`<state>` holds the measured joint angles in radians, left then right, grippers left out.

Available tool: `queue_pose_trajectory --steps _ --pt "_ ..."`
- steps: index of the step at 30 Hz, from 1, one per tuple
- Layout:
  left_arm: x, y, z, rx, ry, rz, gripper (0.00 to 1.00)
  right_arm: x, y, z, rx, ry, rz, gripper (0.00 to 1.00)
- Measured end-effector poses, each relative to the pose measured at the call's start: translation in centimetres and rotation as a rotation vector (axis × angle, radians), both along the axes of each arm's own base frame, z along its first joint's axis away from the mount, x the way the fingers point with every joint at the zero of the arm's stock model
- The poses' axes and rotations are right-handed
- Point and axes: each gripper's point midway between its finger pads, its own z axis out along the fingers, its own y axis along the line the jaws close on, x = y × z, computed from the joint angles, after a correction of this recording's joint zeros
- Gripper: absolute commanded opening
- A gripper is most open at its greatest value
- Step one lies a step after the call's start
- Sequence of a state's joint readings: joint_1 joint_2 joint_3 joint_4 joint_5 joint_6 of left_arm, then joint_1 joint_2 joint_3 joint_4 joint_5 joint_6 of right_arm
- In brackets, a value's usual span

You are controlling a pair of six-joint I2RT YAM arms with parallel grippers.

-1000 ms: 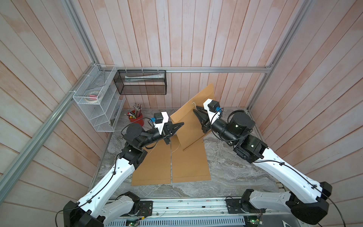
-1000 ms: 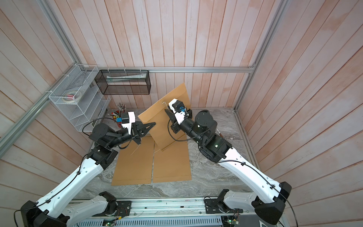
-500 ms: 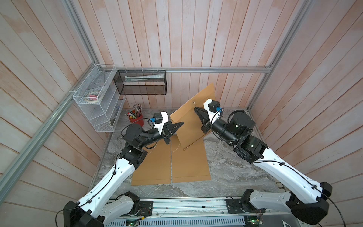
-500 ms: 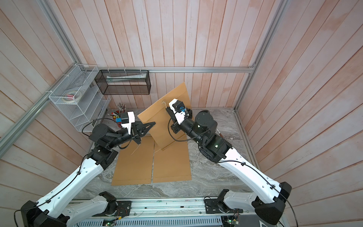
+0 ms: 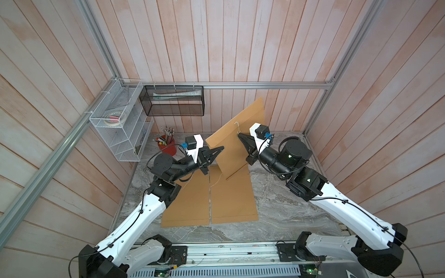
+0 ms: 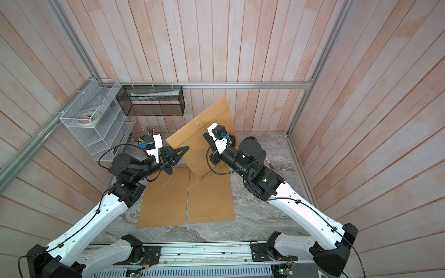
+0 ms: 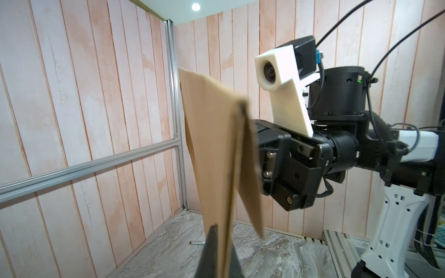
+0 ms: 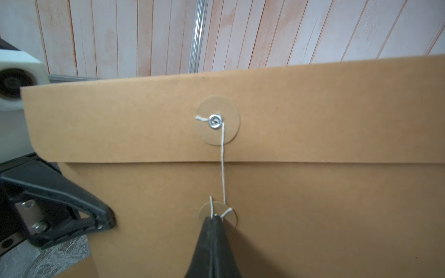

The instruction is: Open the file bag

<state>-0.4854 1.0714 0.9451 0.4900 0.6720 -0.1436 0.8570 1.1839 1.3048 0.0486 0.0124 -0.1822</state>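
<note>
**Both top views:** file bag (image 5: pixel 237 144) raised and tilted above worktop (image 5: pixel 289 204), over 2 flat bags (image 5: pixel 187 199) lying side by side. Left fingers (image 5: pixel 214 152) at bag's side edge, right fingers (image 5: pixel 244 142) at its closure face.

**Left wrist view only:** bag edge clamped between closed left fingers (image 7: pixel 212 250) — flap stands off body.

**Right wrist view only:** string (image 8: pixel 222 168) runs from flap disc (image 8: pixel 228 113) to lower disc (image 8: pixel 230 217) — right fingers (image 8: pixel 209 240) pinched tight on strand there.
</note>
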Motion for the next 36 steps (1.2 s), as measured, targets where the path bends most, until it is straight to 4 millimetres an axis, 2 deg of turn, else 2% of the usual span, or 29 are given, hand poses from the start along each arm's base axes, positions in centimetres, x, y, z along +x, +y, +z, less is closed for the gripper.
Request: queue_pose_trajectory --steps 17,27,36 --pt "-0.1 0.0 -0.1 -0.014 0.002 -0.008 0.00 -0.9 0.4 0.3 0.021 0.009 0.053 0.00" --pt "0.1 -0.2 -1.6 0.000 0.031 -0.012 0.00 -1.1 0.5 0.3 0.023 0.012 0.069 0.00" --pt "-0.1 -0.3 -1.8 0.006 0.031 -0.025 0.00 -1.3 0.7 0.3 0.023 0.012 0.089 0.00"
